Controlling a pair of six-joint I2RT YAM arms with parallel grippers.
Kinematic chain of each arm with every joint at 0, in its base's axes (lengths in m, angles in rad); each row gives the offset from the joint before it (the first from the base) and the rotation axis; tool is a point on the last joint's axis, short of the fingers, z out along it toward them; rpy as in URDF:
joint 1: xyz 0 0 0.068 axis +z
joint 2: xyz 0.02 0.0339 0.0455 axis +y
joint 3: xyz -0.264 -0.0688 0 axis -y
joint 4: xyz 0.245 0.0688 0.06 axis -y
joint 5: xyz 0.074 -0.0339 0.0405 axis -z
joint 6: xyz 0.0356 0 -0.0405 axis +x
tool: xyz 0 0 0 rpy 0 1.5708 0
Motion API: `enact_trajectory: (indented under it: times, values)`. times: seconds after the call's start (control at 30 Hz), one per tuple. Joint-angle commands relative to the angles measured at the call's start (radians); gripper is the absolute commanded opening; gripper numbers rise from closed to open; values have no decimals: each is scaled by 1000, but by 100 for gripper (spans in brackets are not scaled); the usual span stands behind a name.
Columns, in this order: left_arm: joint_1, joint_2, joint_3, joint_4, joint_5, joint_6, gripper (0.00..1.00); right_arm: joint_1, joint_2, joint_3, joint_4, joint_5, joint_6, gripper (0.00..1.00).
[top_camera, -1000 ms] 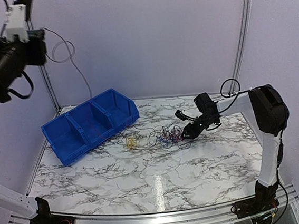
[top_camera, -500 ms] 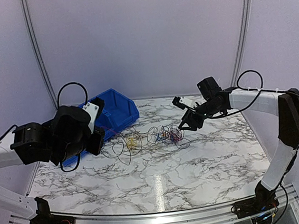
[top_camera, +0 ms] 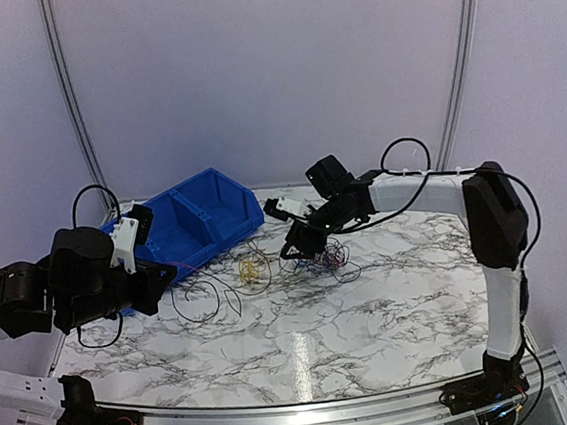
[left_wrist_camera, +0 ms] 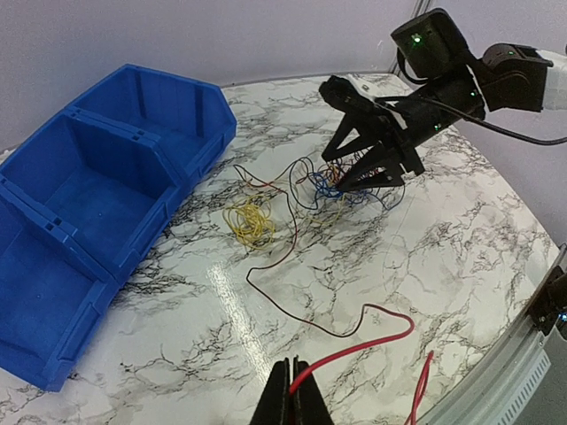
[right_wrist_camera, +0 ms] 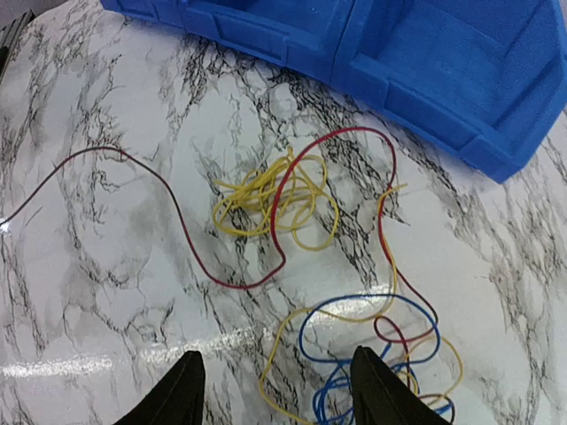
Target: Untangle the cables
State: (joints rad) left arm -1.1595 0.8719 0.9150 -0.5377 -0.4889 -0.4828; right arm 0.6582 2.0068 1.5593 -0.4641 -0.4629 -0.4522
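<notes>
The cables lie mid-table: a yellow clump (top_camera: 252, 269) (left_wrist_camera: 250, 221) (right_wrist_camera: 266, 199) and, to its right, a mixed tangle (top_camera: 330, 257) (left_wrist_camera: 330, 183) (right_wrist_camera: 376, 359) of blue, red and yellow wires. One long red wire (left_wrist_camera: 354, 332) (right_wrist_camera: 221, 276) runs out of the tangle, over the yellow clump, to my left gripper (left_wrist_camera: 295, 390) (top_camera: 165, 275). That gripper is shut on the wire, raised over the table's left front. My right gripper (top_camera: 302, 245) (left_wrist_camera: 359, 164) (right_wrist_camera: 276, 354) stands open just above the tangle's left edge, holding nothing.
A blue three-compartment bin (top_camera: 192, 224) (left_wrist_camera: 89, 177) (right_wrist_camera: 425, 62) sits at the back left, close behind the yellow clump. The held red wire's loose tail hangs from my left gripper.
My left arm has come down from high on the left and drawn back leftward with the red wire. My right gripper has moved left over the tangle and opened wider.
</notes>
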Motion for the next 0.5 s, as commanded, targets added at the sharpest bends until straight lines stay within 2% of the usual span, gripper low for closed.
enact_trajectory:
  times: [0.0, 0.13, 0.23, 0.33, 0.37, 0.43, 0.47]
  values:
    - [0, -17, -26, 14, 22, -33, 0, 30, 165, 190, -21, -40, 75, 57]
    - [0, -20, -42, 14, 25, -48, 0, 43, 250, 270, -25, -45, 81, 56]
    - [0, -25, -57, 14, 21, -57, 0, 45, 278, 297, -28, -65, 87, 47]
    - [0, -27, -81, 26, 13, -57, 0, 47, 283, 301, -20, -87, 92, 30]
    - [0, -25, -88, 35, 10, -57, 0, 48, 282, 300, -18, -103, 92, 17]
    - [0, -24, -105, 51, 0, -57, 0, 50, 276, 297, -14, -123, 94, 3]
    - [0, -24, -115, 61, -7, -56, 0, 50, 268, 292, -14, -135, 95, 0]
